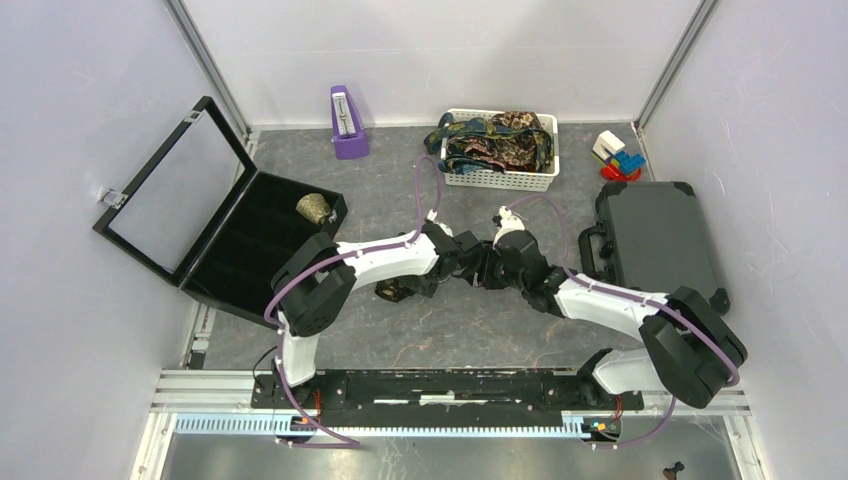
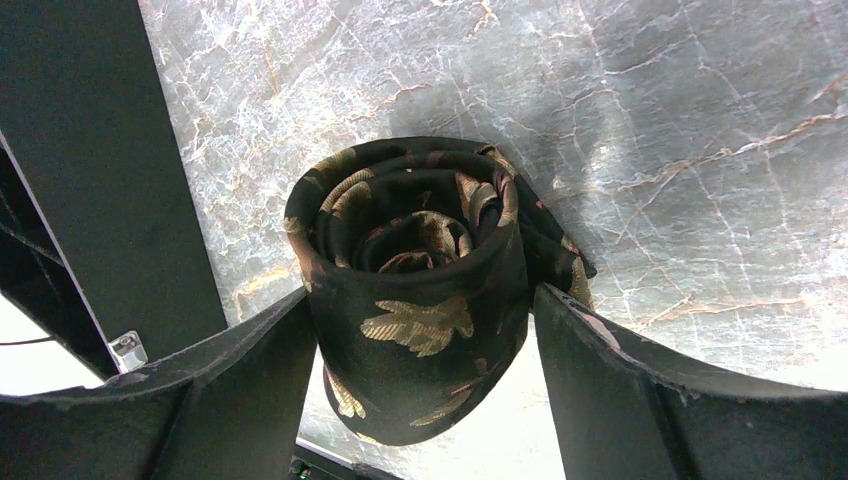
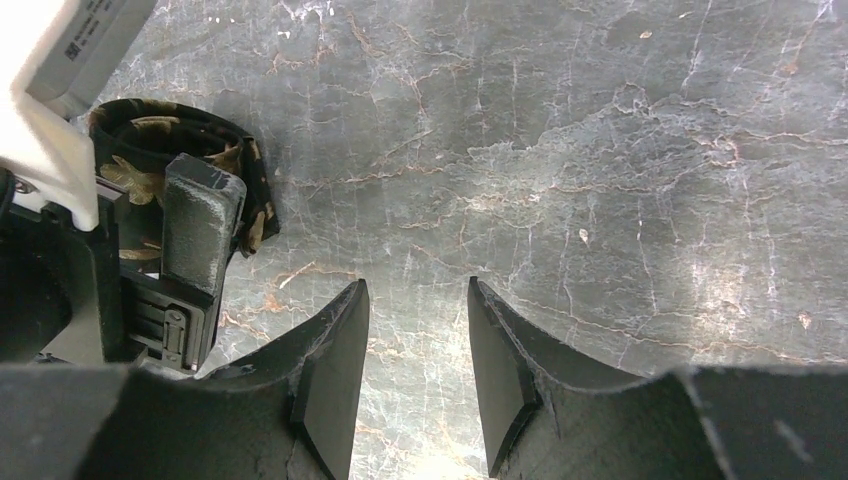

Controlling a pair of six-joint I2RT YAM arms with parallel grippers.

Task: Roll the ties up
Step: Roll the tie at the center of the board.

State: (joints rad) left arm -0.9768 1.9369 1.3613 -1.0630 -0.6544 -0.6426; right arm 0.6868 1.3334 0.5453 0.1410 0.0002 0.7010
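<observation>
"Black cloth with gold leaves, that rolled tie [image 2: 410, 240]: where is it lying?" Ana is asking.

"It is sitting on the grey marbled table [image 1: 400, 345], left of centre, coiled tight with its spiral end facing the left wrist camera. From above, the left arm's wrist is covering most of it."

"And the left gripper [image 2: 420, 300]?"

"Its fingers [image 2: 230, 400] are standing wide, one on each side of the roll. Their edges are meeting the fabric or sitting just beside it. I cannot tell whether they are pressing."

"The right gripper [image 3: 417, 290]?"

"It is hovering over bare table with its jaws narrowly apart and holding nothing. The left gripper and the roll are showing just to its left, so the two wrists are crowding nose to nose at mid-table."

"What is standing around them?"

"Purple cables [image 1: 425, 200] are looping up over both forearms. At the left an open black display case [image 1: 215, 215] is leaning its glass lid outward, and a second roll [image 1: 314, 207], tan-printed, is sitting in a far compartment by its right wall. At the back a white basket [image 1: 500, 180] is holding loose ties [image 1: 495, 140], tangled and spilling over the rim. A purple upright object [image 1: 347, 122] is standing left of the basket, and toy blocks [image 1: 618, 155] are sitting right of it. A grey hard case [image 1: 655, 240] is lying shut at the right, close beside the right arm's elbow."
</observation>
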